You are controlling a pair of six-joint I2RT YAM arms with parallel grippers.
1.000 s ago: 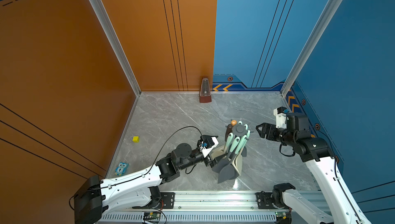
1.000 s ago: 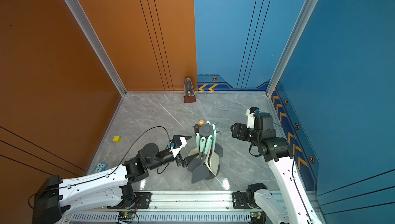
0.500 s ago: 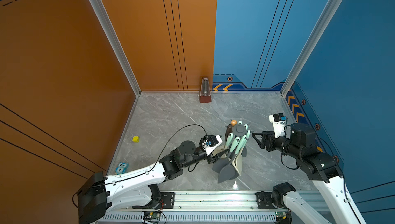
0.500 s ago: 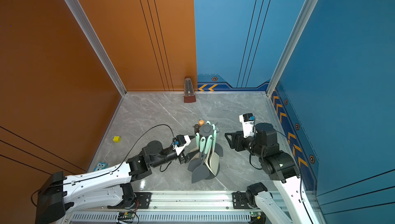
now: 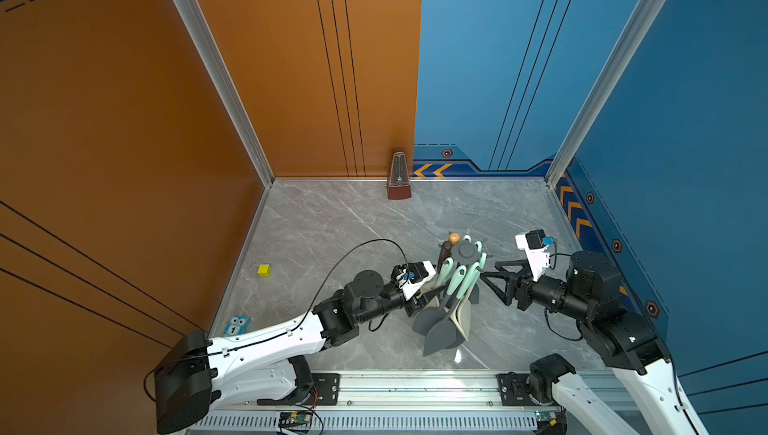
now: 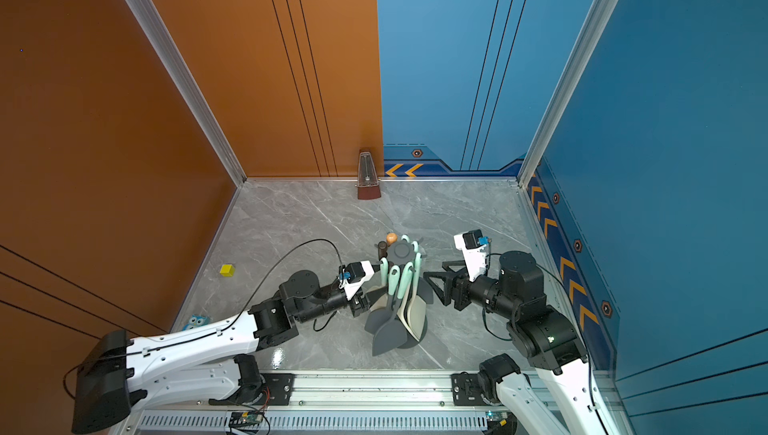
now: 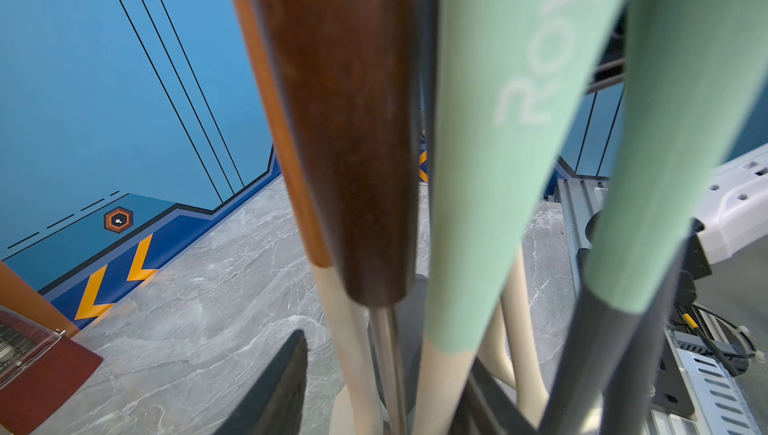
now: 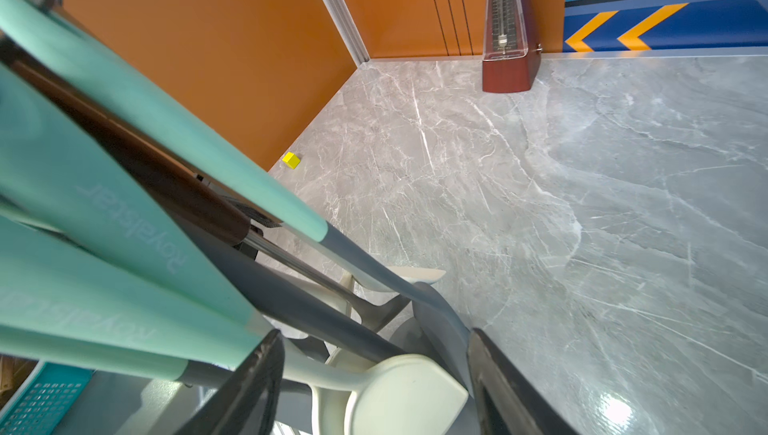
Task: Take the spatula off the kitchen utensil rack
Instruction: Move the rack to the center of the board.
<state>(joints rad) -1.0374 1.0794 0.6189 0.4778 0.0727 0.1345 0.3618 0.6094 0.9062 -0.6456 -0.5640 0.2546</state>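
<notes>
Lifting mint-handled dark grey spatula (image 5: pixel 440 339) straight up should clear hook of star-crowned dark grey rack (image 5: pixel 464 251). Right gripper (image 5: pixel 488 271) jaws apart; left gripper (image 5: pixel 424 296) jaws apart too.

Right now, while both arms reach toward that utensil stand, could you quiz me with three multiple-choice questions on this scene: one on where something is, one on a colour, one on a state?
1. Where does the metronome stand?
A. On the front rail
B. Against the back wall
C. Between the two arms

2. What colour is the small cube?
A. Red
B. Yellow
C. White

3. How are the utensils kept?
A. Lying flat on the floor
B. Stacked in a box
C. Hanging from the kitchen utensil rack

Answers:
1 B, it sits at the wall's foot, where orange meets blue.
2 B, both top views show it bright yellow.
3 C, their mint handles hook onto the crown, with the heads pointing down.
</notes>
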